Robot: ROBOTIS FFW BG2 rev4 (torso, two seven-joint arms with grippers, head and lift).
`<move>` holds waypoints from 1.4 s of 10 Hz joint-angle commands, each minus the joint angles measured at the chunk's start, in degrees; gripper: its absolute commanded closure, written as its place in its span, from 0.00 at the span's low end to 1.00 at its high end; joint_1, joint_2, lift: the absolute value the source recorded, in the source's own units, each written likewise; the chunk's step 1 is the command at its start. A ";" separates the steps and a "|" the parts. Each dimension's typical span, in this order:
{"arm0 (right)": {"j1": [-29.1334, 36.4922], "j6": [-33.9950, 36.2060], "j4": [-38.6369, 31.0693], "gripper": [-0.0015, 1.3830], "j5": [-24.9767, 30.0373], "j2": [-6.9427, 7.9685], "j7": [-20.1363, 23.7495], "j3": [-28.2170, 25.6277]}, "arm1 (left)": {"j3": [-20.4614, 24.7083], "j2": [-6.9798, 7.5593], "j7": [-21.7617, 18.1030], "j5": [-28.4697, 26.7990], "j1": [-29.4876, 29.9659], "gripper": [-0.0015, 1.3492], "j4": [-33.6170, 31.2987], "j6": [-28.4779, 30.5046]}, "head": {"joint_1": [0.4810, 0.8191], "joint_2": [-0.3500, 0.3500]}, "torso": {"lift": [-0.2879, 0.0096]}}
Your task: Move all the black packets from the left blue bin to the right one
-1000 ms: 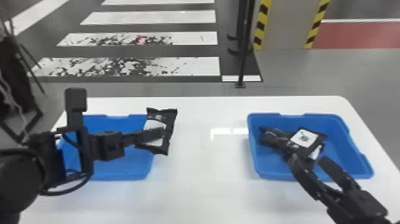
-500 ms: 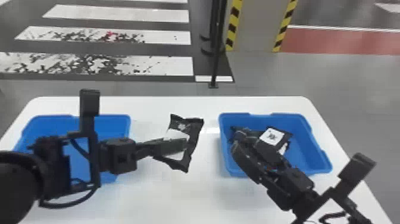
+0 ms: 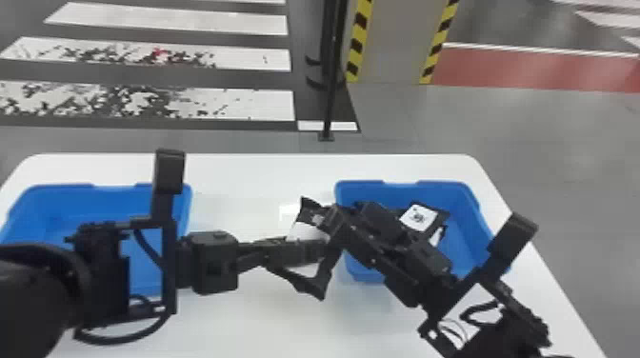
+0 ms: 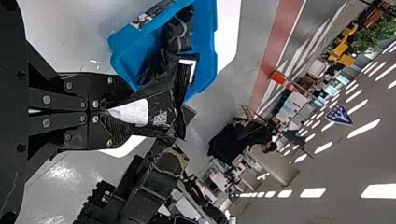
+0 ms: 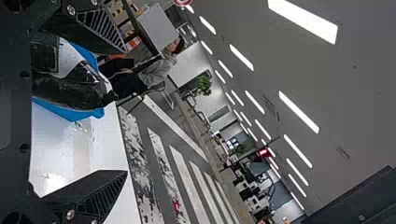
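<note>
My left gripper (image 3: 309, 250) is shut on a black packet (image 3: 305, 231) with a white label, held over the table just left of the right blue bin (image 3: 459, 190). In the left wrist view the left gripper (image 4: 105, 112) pinches this packet (image 4: 163, 105) at one end. My right gripper (image 3: 352, 219) is over the right bin's left wall, overlapping the held packet's right side in the head view. Seen from the right wrist, the right gripper (image 5: 125, 111) has its fingers wide apart; a packet (image 5: 70, 91) shows between them near the upper one, whether the held one I cannot tell.
Inside the right bin lie a packet with a white label (image 3: 419, 216) and other dark packets (image 4: 180, 30). The left blue bin (image 3: 35, 204) is partly hidden beneath my left arm. Both arms are close together over the white table (image 3: 247, 181), and a black post (image 3: 328, 109) stands behind it.
With the packet in it, my left gripper has travelled right from the left bin's edge to beside the right bin. The right gripper has swung leftward to the packet. The head view has shifted.
</note>
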 commanded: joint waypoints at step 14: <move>-9.81 -0.43 9.51 0.93 -0.66 -1.11 1.58 -6.40 | 4.56 -2.38 1.23 5.07 6.70 0.09 -1.27 -13.41 | 0.63 0.33 | 0.50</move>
